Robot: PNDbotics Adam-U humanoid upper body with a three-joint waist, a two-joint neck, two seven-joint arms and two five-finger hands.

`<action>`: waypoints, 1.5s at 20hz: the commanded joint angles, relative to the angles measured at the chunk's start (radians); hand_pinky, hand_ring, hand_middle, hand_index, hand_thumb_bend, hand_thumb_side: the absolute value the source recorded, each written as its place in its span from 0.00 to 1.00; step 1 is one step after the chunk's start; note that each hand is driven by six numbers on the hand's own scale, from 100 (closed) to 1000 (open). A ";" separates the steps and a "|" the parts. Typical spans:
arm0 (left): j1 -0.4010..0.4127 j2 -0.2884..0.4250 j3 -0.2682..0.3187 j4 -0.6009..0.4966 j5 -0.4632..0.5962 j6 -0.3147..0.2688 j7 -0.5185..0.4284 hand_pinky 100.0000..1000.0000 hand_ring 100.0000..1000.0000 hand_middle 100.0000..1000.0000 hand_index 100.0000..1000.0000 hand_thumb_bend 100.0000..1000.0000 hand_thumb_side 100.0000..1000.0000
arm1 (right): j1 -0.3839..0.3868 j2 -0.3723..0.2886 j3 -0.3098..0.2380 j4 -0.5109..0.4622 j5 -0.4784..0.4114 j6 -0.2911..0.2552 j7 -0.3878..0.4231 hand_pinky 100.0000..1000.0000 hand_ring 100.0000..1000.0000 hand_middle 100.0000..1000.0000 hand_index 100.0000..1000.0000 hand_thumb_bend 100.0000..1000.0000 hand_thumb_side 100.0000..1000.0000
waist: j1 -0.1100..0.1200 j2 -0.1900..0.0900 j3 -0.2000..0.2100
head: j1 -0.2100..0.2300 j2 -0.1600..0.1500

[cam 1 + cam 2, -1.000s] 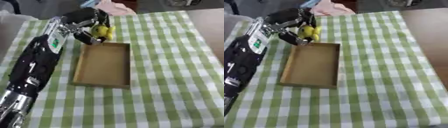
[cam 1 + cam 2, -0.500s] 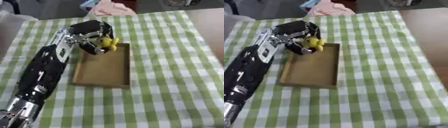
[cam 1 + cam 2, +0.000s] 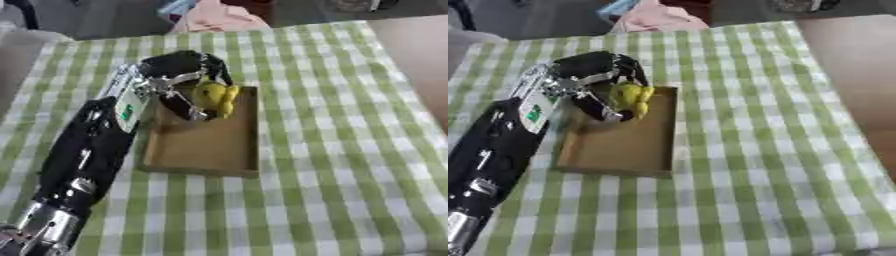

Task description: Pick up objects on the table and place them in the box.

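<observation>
Shallow brown box (image 3: pixel 203 147) on a green checked tablecloth (image 3: pixel 350 150), floor bare inside. Above its far end, a yellow object (image 3: pixel 215 98), long axis roughly left-to-right, pinched by the curled fingers of the left hand (image 3: pixel 179 80). Whether touching the box floor: cannot tell. Pink cloth (image 3: pixel 219 17) beyond the table's far edge.

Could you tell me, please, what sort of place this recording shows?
Probably a staged tabletop set up for robot practice: a green-and-white checked tablecloth, a shallow brown cardboard box, and the robot's black left hand holding a small yellow object over it.
</observation>
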 commanded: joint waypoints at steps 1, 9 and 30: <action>-0.011 0.011 -0.002 -0.019 0.000 -0.219 -0.251 0.62 0.78 0.82 0.87 0.48 0.25 | -0.008 -0.016 -0.007 -0.019 -0.001 0.002 0.000 0.78 0.68 0.54 0.84 0.00 0.68 | -0.004 -0.016 0.000 | -0.002 -0.007; -0.003 0.033 0.040 -0.062 0.041 -0.219 -0.237 0.61 0.78 0.79 0.85 0.41 0.16 | -0.005 -0.019 -0.008 -0.019 -0.003 0.001 -0.001 0.78 0.68 0.54 0.84 0.00 0.68 | -0.005 -0.020 0.003 | -0.006 -0.006; 0.175 0.348 0.345 -0.443 0.777 0.232 0.232 0.46 0.62 0.67 0.73 0.02 0.52 | 0.004 -0.038 -0.019 -0.019 0.006 -0.016 -0.019 0.78 0.67 0.54 0.84 0.00 0.67 | -0.011 -0.022 0.034 | -0.042 -0.006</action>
